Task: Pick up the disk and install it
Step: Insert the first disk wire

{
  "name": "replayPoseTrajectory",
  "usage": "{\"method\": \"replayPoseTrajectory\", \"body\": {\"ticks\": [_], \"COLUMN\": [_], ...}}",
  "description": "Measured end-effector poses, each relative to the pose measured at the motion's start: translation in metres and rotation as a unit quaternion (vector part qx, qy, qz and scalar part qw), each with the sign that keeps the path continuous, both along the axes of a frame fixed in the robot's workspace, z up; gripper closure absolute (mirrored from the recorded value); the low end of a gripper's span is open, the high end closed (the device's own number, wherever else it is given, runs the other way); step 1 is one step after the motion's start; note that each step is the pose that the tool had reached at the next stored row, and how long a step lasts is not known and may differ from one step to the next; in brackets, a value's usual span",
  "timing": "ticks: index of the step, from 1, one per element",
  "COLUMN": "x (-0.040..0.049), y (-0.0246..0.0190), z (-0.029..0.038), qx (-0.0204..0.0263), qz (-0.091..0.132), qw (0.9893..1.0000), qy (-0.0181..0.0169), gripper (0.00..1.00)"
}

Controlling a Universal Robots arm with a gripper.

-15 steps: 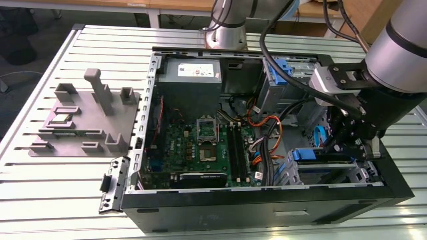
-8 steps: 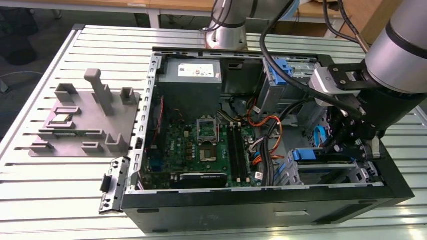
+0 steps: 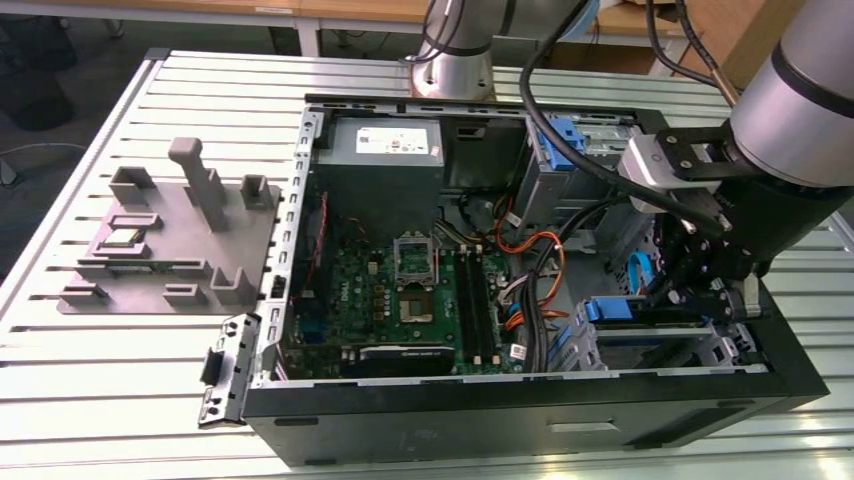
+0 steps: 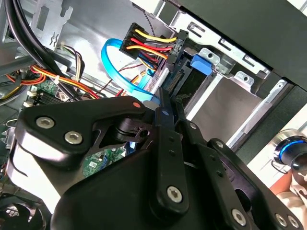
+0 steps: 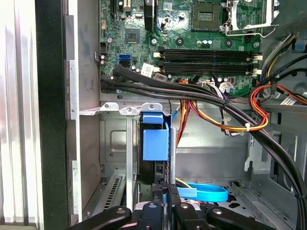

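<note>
The gripper [image 5: 165,203] is clenched on the disk's [image 5: 156,141] rear edge, holding it on edge in the metal drive bay [image 5: 112,139] of the computer case [image 3: 787,370], so it seats between the bay walls.

Disk [image 5: 156,143] in blue carrier, on edge, slotted in drive cage.

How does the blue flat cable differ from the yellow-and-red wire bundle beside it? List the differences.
The blue flat cable is one wide ribbon of a single colour; the wire bundle is several thin strands in yellow, red, orange and black. The cable bends in a broad loop; the bundle runs short and nearly straight. Both lie beside the metal drive cage.
</note>
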State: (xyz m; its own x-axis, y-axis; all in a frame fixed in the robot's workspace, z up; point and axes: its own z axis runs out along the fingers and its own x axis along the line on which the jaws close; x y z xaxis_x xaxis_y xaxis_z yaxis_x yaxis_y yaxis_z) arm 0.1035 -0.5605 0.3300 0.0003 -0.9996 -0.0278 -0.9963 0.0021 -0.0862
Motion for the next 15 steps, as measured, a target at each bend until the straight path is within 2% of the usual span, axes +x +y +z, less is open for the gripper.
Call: {"method": "replayPoseTrajectory", "body": {"ticks": [15], "x": [0.0], "y": [0.0], "z": [-0.0005], "qx": [0.0], "qz": [0.0], "qw": [1.0], "qy": [0.0], "gripper": [0.84]}}
